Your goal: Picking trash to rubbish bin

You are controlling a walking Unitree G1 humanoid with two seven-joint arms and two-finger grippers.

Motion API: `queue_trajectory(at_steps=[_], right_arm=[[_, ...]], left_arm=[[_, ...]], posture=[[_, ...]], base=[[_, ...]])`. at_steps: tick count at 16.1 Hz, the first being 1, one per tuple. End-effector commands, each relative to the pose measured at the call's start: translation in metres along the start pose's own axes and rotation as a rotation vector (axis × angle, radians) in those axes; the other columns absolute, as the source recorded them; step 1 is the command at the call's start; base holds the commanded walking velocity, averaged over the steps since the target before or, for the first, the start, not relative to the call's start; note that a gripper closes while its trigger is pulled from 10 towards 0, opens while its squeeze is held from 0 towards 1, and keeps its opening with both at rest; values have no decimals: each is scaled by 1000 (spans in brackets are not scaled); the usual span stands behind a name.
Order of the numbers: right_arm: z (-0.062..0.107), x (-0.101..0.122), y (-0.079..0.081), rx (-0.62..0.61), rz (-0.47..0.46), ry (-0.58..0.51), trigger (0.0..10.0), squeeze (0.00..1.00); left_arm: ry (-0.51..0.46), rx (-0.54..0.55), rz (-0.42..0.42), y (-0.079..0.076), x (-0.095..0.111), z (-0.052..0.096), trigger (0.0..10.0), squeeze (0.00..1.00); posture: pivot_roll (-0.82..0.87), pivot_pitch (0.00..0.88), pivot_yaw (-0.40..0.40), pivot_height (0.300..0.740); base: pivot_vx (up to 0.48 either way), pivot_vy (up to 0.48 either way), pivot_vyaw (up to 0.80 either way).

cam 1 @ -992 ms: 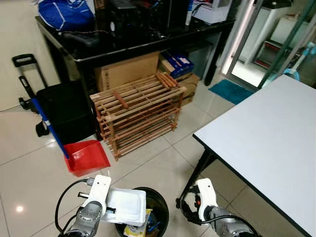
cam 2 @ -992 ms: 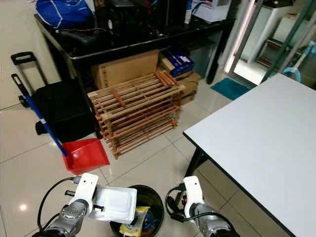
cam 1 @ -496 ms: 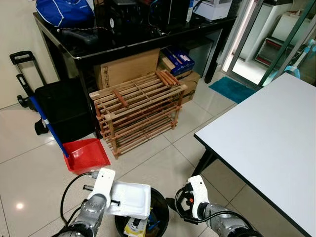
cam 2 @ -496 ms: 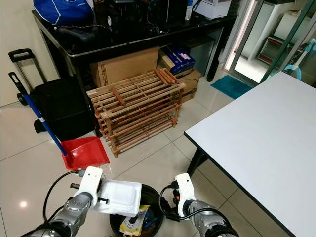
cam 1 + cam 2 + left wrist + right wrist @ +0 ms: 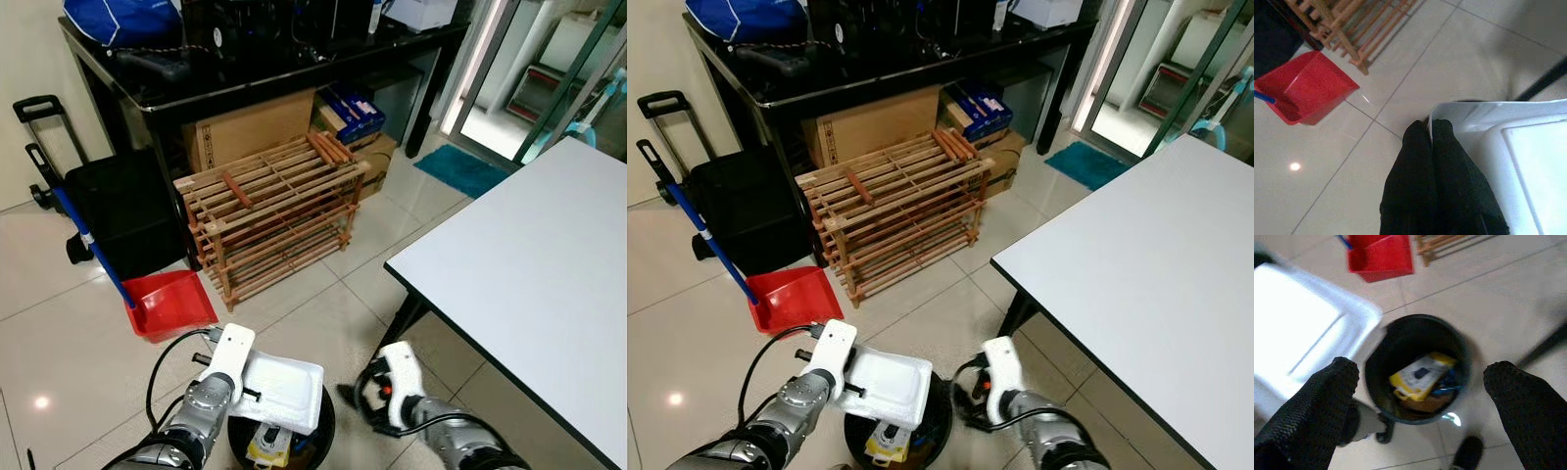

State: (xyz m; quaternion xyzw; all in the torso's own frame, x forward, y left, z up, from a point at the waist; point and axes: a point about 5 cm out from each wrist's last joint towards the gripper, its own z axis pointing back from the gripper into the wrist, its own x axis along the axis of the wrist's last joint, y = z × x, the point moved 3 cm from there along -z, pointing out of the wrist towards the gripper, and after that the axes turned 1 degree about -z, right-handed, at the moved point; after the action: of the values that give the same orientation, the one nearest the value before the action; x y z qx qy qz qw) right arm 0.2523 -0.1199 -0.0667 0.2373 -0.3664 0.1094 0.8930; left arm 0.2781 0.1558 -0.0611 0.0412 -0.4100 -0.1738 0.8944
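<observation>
The round black rubbish bin (image 5: 312,448) stands on the tiled floor (image 5: 59,362), with a yellow packet (image 5: 1418,376) inside. Over its rim lies the white foam tray (image 5: 286,392), long axis running from the left gripper (image 5: 1431,137) toward the right. Its fingers (image 5: 1447,161) pinch the tray's edge. The right gripper (image 5: 1420,387) hangs to the right of the bin, fingers spread wide and empty.

A wooden rack (image 5: 269,220) stands on the tiled floor (image 5: 59,343) in front of a black desk (image 5: 245,73). Cardboard boxes (image 5: 250,137) sit under the desk. A red dustpan (image 5: 171,305) lies beside a black trolley case (image 5: 118,211). A white table (image 5: 549,274) stands on the right.
</observation>
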Motion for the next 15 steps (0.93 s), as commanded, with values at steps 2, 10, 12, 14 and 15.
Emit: queue_trajectory(at_steps=[2,10,12,14,15], right_arm=[[2,8,-6,-21,-2,-34,10000,0],[8,16,-17,-17,-32,-59,10000,0],[12,21,-23,-9,-42,-65,10000,0],[13,18,-20,40,-32,-32,10000,0],[13,18,-20,42,-32,-32,10000,0]], left_arm=[[12,-22,-24,-7,-2,0,10000,0],[19,-12,-47,-1,-5,1,10000,0],[21,-13,-46,0,-6,1,10000,0],[22,-21,-40,-2,-7,1,10000,0],[20,-22,-42,-2,-7,2,10000,0]], posture=[[-68,73,-66,740],[-68,79,-61,740],[-68,80,-63,740],[-69,80,-64,740],[-64,80,-64,740]], base=[[0,0,0],[0,0,0],[0,0,0],[0,0,0],[0,0,0]])
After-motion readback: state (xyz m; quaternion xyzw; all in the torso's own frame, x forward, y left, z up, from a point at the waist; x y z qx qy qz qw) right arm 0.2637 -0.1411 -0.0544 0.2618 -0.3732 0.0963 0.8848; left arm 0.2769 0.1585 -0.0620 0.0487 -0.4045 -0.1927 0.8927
